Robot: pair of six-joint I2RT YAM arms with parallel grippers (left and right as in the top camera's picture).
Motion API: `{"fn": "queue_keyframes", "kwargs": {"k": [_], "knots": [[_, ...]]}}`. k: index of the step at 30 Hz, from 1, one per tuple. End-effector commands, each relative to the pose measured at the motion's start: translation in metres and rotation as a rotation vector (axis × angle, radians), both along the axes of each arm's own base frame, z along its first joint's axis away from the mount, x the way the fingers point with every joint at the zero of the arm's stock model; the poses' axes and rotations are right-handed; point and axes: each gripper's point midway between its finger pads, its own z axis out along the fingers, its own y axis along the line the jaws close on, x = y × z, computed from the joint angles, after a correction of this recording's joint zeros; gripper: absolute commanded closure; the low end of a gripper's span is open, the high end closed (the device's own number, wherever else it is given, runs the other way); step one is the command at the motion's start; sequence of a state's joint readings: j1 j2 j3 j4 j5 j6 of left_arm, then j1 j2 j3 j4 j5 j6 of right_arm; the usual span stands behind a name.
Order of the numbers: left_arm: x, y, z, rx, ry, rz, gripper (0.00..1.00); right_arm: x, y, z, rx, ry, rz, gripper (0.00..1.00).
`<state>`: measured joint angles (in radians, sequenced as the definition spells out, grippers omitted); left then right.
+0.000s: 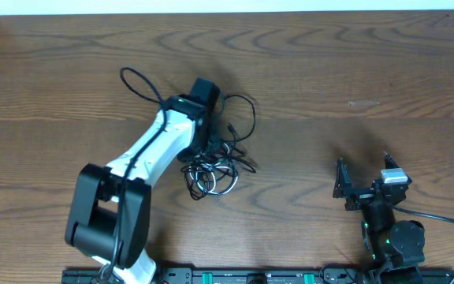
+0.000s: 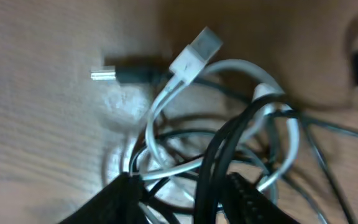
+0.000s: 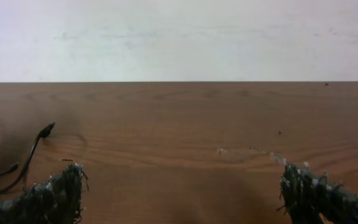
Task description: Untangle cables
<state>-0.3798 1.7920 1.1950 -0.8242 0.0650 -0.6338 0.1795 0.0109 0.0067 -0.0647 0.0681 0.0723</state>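
Left hand (image 2: 182,202) straddling tangled cables (image 2: 156,109), right hand (image 3: 182,186) open, well apart

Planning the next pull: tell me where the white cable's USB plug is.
In the left wrist view the white USB plug lies at the upper middle, at the cable tangle's upper edge, right beside a black plug with a metal tip.

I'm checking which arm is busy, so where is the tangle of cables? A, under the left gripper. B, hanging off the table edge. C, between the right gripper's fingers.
A: in the overhead view the cables bunch beneath the left gripper, while the right gripper stands open, well apart from them.
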Motion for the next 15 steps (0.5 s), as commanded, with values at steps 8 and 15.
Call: {"fn": "queue_keyframes", "kwargs": {"k": [8, 15], "knots": [[-0.012, 0.005, -0.012, 0.02, 0.065, -0.006, 0.93, 0.0, -0.003, 0.0, 0.012, 0.001, -0.014, 0.01], [0.009, 0.017, 0.021, -0.011, -0.016, 0.042, 0.93, 0.0, -0.003, 0.0, 0.012, 0.001, -0.014, 0.01]]}}
